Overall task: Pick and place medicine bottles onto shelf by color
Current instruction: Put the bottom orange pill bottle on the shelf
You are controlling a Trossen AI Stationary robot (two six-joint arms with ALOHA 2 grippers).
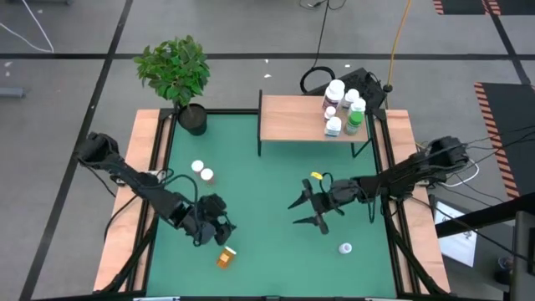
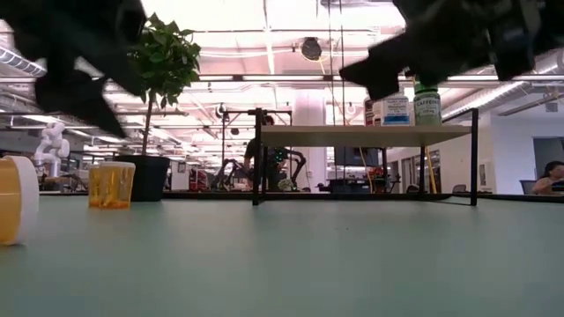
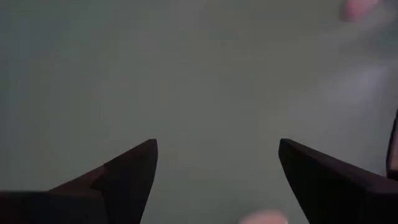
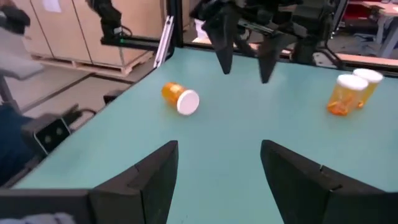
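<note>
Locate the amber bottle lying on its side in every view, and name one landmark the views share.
High view: fallen amber bottle at the table's near edge, just below the left gripper.
Low view: far left edge, white cap toward the camera.
Left wrist view: cannot tell.
Right wrist view: upper centre-left.
Shared landmark: the upright amber bottles.

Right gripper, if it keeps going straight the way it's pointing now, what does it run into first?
Probably the left gripper, hanging open straight ahead of the open right gripper. The tipped amber bottle lies off to one side of that line; depth is uncertain.
</note>
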